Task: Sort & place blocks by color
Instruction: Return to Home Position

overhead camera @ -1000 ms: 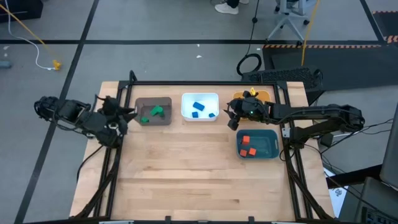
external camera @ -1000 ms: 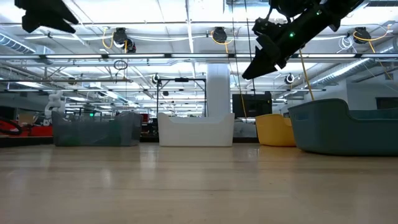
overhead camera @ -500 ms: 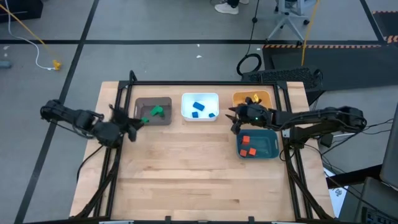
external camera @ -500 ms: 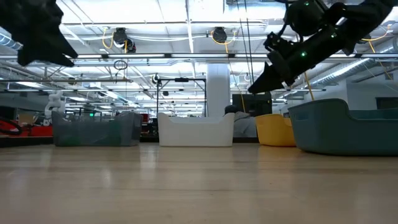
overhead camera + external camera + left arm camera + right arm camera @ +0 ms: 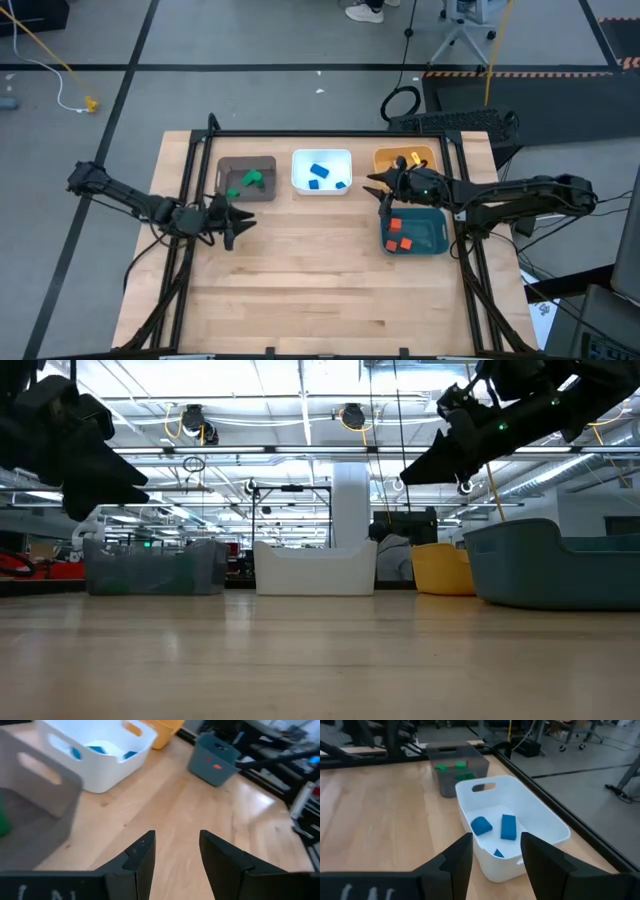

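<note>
Both arms hang clear above the wooden table [image 5: 320, 290], neither one carrying anything. The left gripper [image 5: 238, 219] sits over bare wood just on the near side of the grey-brown bin [image 5: 247, 161]. Its two dark fingers are spread apart with only tabletop showing between them. The right gripper [image 5: 377, 184] is raised over the gap between the white bin [image 5: 296, 180] and the two bins on the right. Its fingers are likewise parted and empty, pointing toward the white bin.

The blocks are all in bins as far as I can see, with none lying loose on the table. The green blocks [image 5: 250, 180] lie together in the grey-brown bin at the far left of the row. The blue blocks [image 5: 319, 172] lie in the white bin, just beside it to the right, a few pieces resting flat on its floor. The red-orange blocks [image 5: 396, 224] lie in the left part of the teal bin [image 5: 440, 232], which stands nearer than the others on the right side. The orange bin [image 5: 385, 157] stands at the far right, just beyond the teal one. The right arm crosses part of it, and I cannot tell what it holds.
</note>
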`<state>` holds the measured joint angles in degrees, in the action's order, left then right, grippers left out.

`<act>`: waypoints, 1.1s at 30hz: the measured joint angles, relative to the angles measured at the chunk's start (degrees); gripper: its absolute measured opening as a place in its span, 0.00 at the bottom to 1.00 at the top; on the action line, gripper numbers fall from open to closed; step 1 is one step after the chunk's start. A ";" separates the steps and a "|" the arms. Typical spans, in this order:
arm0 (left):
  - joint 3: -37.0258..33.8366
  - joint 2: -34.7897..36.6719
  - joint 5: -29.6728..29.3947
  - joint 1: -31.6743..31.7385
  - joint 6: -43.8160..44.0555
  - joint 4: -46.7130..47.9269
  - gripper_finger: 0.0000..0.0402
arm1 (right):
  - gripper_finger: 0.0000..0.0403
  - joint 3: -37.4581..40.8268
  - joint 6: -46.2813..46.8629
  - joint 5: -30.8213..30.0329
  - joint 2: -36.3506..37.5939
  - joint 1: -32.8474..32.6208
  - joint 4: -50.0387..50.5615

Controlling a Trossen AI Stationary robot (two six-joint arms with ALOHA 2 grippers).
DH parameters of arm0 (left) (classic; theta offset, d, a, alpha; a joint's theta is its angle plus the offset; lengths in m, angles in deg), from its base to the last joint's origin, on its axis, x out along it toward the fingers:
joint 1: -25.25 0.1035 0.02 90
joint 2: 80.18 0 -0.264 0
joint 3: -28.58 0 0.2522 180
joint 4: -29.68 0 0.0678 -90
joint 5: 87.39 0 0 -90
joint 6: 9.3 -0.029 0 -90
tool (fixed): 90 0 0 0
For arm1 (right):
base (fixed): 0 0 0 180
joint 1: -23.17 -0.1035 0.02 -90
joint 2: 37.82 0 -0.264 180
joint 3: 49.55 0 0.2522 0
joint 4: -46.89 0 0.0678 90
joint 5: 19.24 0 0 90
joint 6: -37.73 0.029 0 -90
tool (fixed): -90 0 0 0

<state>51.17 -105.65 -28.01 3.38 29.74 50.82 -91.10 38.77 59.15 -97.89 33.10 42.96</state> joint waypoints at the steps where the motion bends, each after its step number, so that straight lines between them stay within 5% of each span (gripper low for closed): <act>1: -1.04 0.00 0.61 0.01 -1.10 -2.16 0.38 | 0.39 0.00 0.00 0.00 0.25 -0.34 -0.04; 15: -8.21 0.00 3.18 0.00 -10.66 -15.01 0.38 | 0.39 2.53 -2.68 0.20 0.53 -6.52 -2.70; 33: -8.26 0.00 3.16 0.00 -9.71 -14.58 0.38 | 0.39 24.50 1.93 -0.05 0.51 -10.08 -39.37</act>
<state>42.91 -105.65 -24.85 3.38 20.03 36.24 -66.61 40.70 59.09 -97.38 23.02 3.58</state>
